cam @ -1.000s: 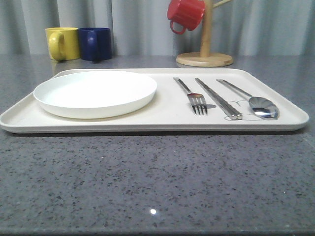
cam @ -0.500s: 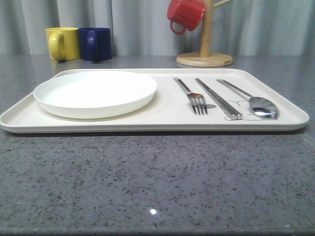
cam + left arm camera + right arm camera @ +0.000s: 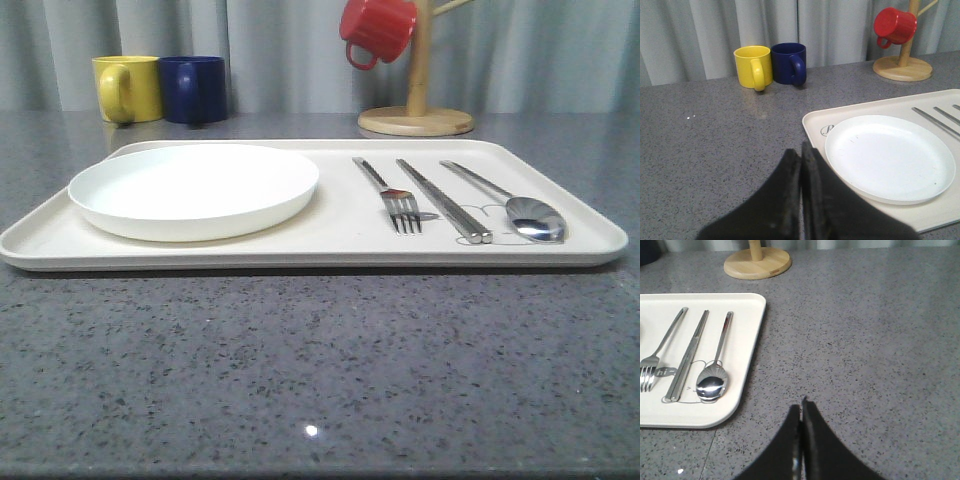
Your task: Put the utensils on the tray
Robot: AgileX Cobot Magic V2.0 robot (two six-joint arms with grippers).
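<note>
The cream tray (image 3: 340, 240) lies across the middle of the grey table. On its right half lie three silver utensils side by side: a fork (image 3: 390, 196), a pair of chopsticks (image 3: 445, 200) and a spoon (image 3: 520, 208). The right wrist view shows the same fork (image 3: 660, 347), chopsticks (image 3: 687, 357) and spoon (image 3: 715, 375) on the tray (image 3: 747, 330). My right gripper (image 3: 801, 407) is shut and empty, over bare table beside the tray's right edge. My left gripper (image 3: 801, 150) is shut and empty, near the tray's (image 3: 812, 122) left end.
A round white plate (image 3: 193, 188) sits on the tray's left half. At the back left stand a yellow mug (image 3: 127, 88) and a dark blue mug (image 3: 193, 89). A wooden mug tree (image 3: 417, 100) with a red mug (image 3: 377, 30) stands behind the tray.
</note>
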